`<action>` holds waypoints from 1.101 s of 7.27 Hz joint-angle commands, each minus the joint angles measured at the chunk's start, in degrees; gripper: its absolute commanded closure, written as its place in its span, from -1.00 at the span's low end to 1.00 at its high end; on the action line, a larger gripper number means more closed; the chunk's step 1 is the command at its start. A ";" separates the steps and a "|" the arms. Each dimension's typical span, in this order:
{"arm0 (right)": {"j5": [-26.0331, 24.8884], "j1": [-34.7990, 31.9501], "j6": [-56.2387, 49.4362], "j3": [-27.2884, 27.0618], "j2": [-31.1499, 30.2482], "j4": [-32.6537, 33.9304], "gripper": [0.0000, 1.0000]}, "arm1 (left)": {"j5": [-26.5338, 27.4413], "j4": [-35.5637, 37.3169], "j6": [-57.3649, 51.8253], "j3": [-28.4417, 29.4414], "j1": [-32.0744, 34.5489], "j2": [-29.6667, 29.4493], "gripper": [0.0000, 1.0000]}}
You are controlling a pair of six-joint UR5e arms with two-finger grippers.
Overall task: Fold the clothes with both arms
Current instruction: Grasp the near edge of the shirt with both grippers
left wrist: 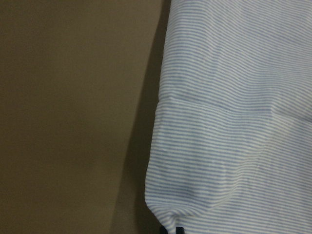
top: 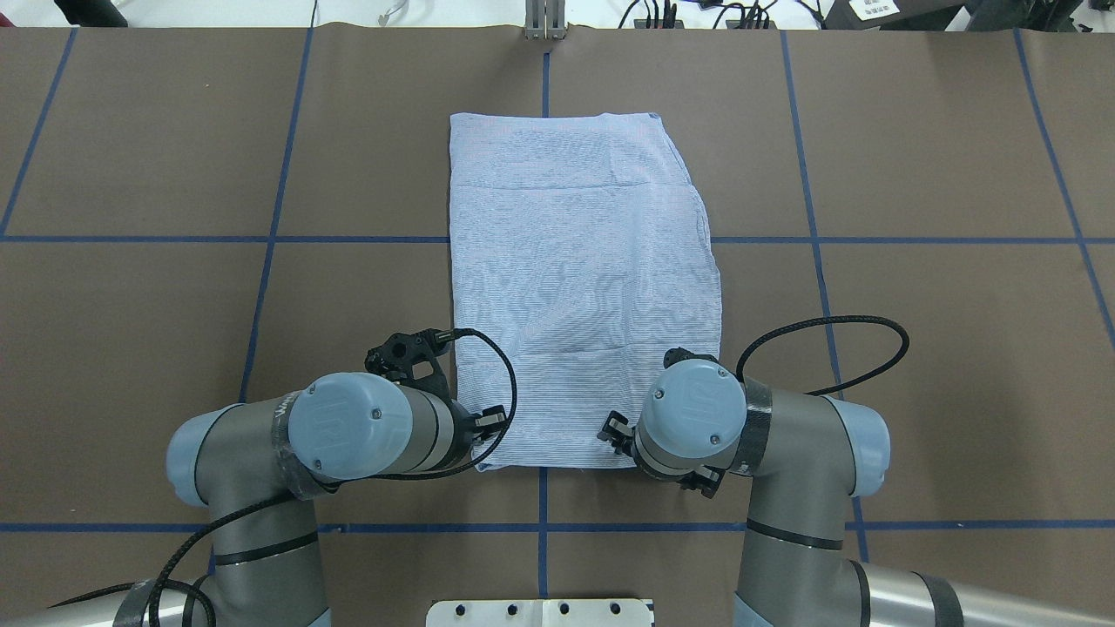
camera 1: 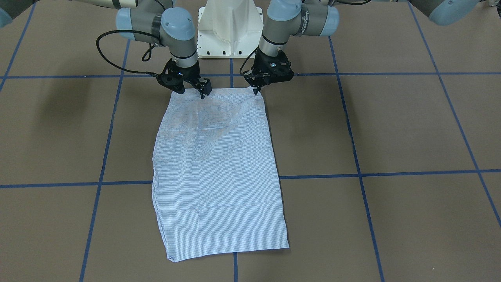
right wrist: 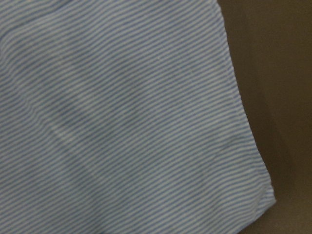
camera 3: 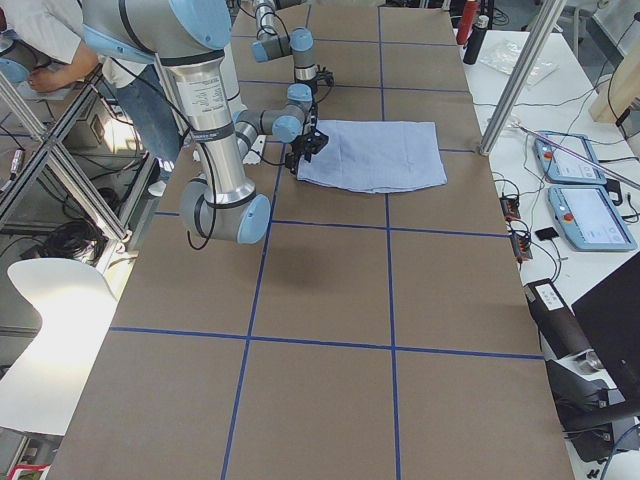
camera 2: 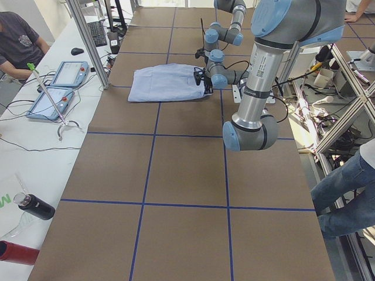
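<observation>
— The shirt [camera 1: 217, 168] is seen folded into a long panel, laid flat mid-desk [camera 1: 391, 129], one short edge turned toward the robot.
— And the jaws of the left arm [top: 348, 427]?
— Set at that edge's left corner. The cloth is puckered there, pinched between them.
— The jaws of the right arm [top: 692, 409]?
— Lowered onto the same edge, just inside the right corner. They are spread wide.

Soft overhead light; shirt [left wrist: 234, 122] close-ups dim, blurry.
</observation>
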State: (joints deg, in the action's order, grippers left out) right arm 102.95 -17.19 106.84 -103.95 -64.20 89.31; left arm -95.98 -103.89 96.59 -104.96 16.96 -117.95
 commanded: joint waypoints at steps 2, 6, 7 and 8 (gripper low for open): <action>0.06 0.23 0.04 -0.02 -0.05 -0.02 -0.99 | 0.00 0.00 0.00 -0.07 0.00 -0.09 1.00; 0.06 0.05 0.04 -0.11 0.22 -0.02 0.66 | 0.09 0.00 0.00 0.11 0.00 0.00 1.00; 0.06 -0.30 0.04 -0.20 0.30 0.07 0.95 | 0.09 0.00 0.00 0.11 0.00 0.00 1.00; 0.58 -0.91 0.04 -0.37 0.56 -0.01 1.00 | 0.09 0.00 0.00 0.11 0.00 0.00 1.00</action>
State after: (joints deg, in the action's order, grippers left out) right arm 103.12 -17.48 106.87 -104.16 -63.88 89.35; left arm -95.89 -103.89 96.59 -104.87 16.96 -117.95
